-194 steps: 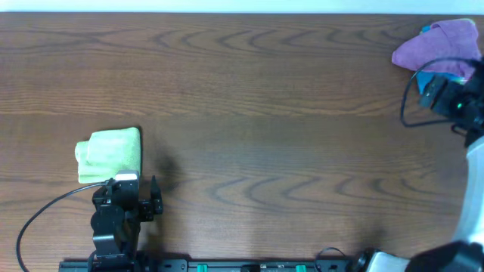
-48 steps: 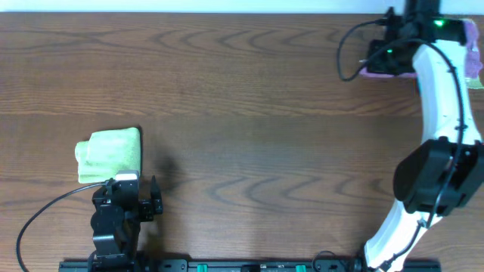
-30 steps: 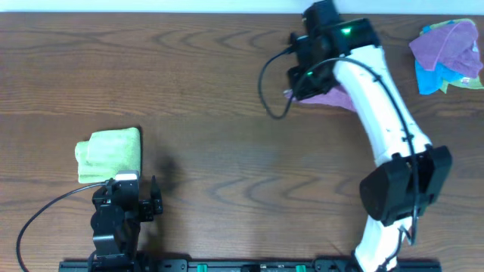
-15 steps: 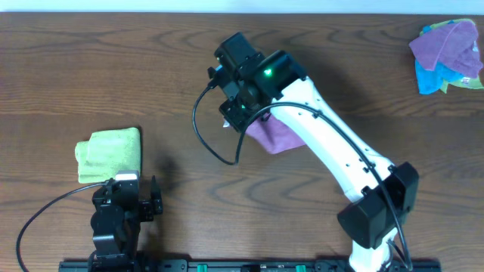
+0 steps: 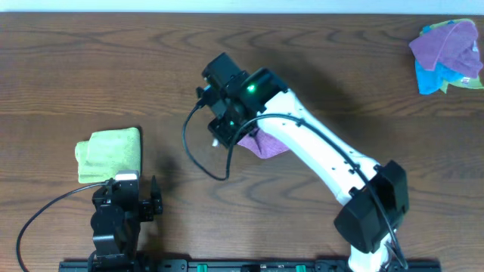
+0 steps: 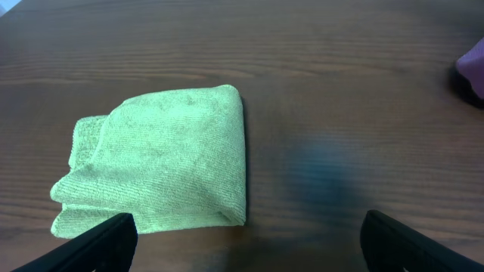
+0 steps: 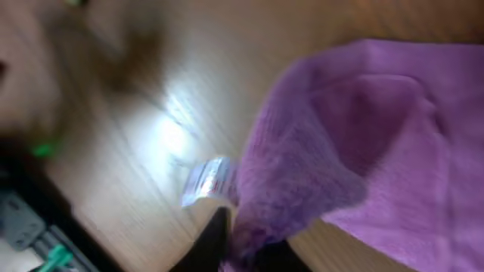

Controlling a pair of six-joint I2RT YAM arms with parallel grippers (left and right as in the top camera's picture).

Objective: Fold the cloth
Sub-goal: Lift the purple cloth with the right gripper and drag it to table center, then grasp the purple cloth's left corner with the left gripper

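Observation:
A purple cloth (image 5: 261, 143) hangs crumpled from my right gripper (image 5: 227, 136) over the middle of the table. In the right wrist view the purple cloth (image 7: 378, 136) bunches down between the dark fingers of the right gripper (image 7: 246, 253), which are shut on its edge; a white tag (image 7: 208, 181) shows beside the grip. That view is blurred. My left gripper (image 5: 136, 185) rests at the front left, wide open with nothing between its fingers (image 6: 91, 245). A corner of the purple cloth (image 6: 473, 72) shows at the right edge of the left wrist view.
A folded green cloth (image 5: 110, 153) lies just beyond the left gripper, a short way ahead of its open fingers (image 6: 162, 159). A pile of purple, blue and green cloths (image 5: 446, 45) sits in the far right corner. The right arm (image 5: 333, 174) stretches diagonally across the table.
The right arm has swung from the far right pile to the table's middle, carrying the purple cloth left and nearer. The left arm and green cloth have not moved.

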